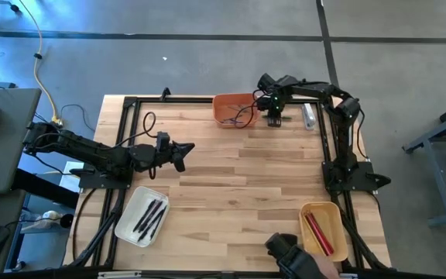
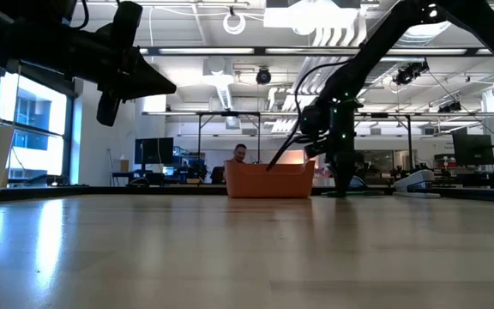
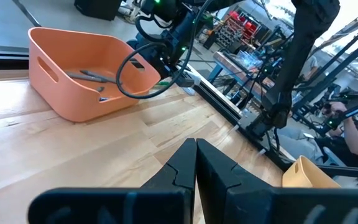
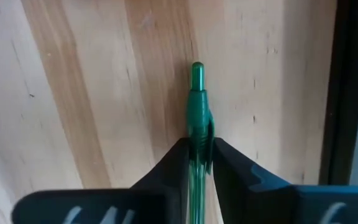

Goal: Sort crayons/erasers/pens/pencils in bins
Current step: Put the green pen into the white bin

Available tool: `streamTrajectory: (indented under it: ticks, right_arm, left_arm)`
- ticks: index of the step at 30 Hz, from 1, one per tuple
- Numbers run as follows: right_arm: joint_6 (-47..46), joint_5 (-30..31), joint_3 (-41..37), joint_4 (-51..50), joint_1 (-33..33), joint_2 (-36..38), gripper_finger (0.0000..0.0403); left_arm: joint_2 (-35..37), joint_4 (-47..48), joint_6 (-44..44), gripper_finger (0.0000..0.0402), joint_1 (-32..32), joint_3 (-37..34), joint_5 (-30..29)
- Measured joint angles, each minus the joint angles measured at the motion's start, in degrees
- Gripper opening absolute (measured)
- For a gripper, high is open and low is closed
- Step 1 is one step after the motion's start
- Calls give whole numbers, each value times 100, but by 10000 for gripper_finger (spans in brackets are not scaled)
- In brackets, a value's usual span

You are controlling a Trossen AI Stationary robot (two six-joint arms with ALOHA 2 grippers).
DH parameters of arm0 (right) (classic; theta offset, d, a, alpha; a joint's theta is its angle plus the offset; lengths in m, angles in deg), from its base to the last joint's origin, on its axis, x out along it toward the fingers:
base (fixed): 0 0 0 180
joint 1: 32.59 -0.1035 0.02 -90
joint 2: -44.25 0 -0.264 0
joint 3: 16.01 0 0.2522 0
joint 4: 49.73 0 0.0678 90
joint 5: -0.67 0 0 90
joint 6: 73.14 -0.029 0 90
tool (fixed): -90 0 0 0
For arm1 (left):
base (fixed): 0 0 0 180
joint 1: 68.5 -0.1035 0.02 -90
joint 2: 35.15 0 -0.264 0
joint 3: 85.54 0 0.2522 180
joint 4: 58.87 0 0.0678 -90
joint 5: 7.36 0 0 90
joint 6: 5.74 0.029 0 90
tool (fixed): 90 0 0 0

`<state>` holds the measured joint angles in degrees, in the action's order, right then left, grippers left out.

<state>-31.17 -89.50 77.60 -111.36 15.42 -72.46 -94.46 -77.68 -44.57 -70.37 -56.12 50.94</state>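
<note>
My right gripper (image 1: 274, 118) stands at the table's far edge, just right of the orange bin (image 1: 235, 108), pointing down and shut on a green pen (image 4: 196, 106). The orange bin (image 3: 86, 74) holds a few grey sticks (image 3: 89, 76). The white bin (image 1: 142, 215) near the left front holds black sticks, and the tan-yellow bin (image 1: 324, 229) at the right front holds red ones. My left gripper (image 1: 184, 151) hovers shut and empty above the table's left half, high above the table in the low view (image 2: 123, 69). My right gripper pinches the green pen between its two fingers, at the thicker barrel (image 4: 197, 134) just behind the pen's narrow end (image 4: 196, 71). The fingers come from above, pointing down, close to the tabletop (image 2: 341, 189). The narrow end sticks out past them. Whether the pen rests on the wood, I cannot tell.
A stubby clear-and-white tube (image 1: 308, 115) lies right of my right gripper by the black frame rail (image 1: 325, 132). A person's dark-gloved hand (image 1: 293, 252) reaches in at the near edge beside the tan-yellow bin. The bare wood (image 1: 238, 186) lies in the middle.
</note>
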Motion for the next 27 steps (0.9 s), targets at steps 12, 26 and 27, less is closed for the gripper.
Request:
streamTrajectory:
  ticks: [12,26,27]
  right_arm:
    - [-607,-181,854,-1158,0,-17,40]
    - [-2388,-931,1392,-1086,280,1308,40]
    - [-2625,-1035,1278,-911,275,1529,40]
  left_arm:
    - [0,-10,-107,0,0,0,15]
    - [26,16,-395,0,-495,2,606]
    - [35,15,-366,0,-598,2,809]
